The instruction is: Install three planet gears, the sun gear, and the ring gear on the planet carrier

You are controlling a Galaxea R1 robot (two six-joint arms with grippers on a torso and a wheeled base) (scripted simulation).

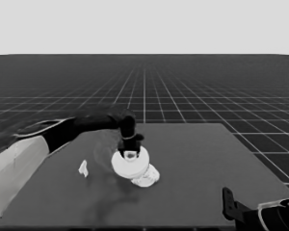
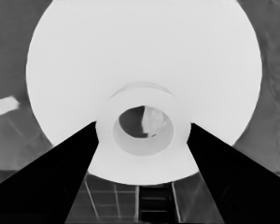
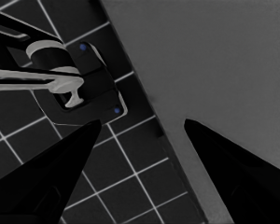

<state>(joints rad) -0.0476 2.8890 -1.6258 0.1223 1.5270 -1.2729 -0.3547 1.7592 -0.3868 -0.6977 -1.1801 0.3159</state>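
Observation:
My left gripper [image 1: 130, 154] points straight down over the middle of the table, shut on the raised hub of the ring gear [image 1: 129, 165], the larger round part. In the left wrist view its fingers [image 2: 79, 154] press the hub's two sides on the wide white disc [image 2: 144, 60]. Just under and to the right of it, the planet carrier [image 1: 147, 179], the smaller round part, pokes out, partly covered. White toothed shapes show through the hub hole [image 2: 151, 122]; I cannot make out the planet gears separately. The right gripper [image 3: 142, 122] is parked, open, at the table's near right corner.
A thin white piece [image 1: 83, 168] lies on the table left of the stack; it also shows beside the disc [image 2: 3, 106]. The right arm's dark end [image 1: 241, 211] sits at the lower right corner. Dark machinery with blue lights [image 3: 84, 88] stands past the table edge.

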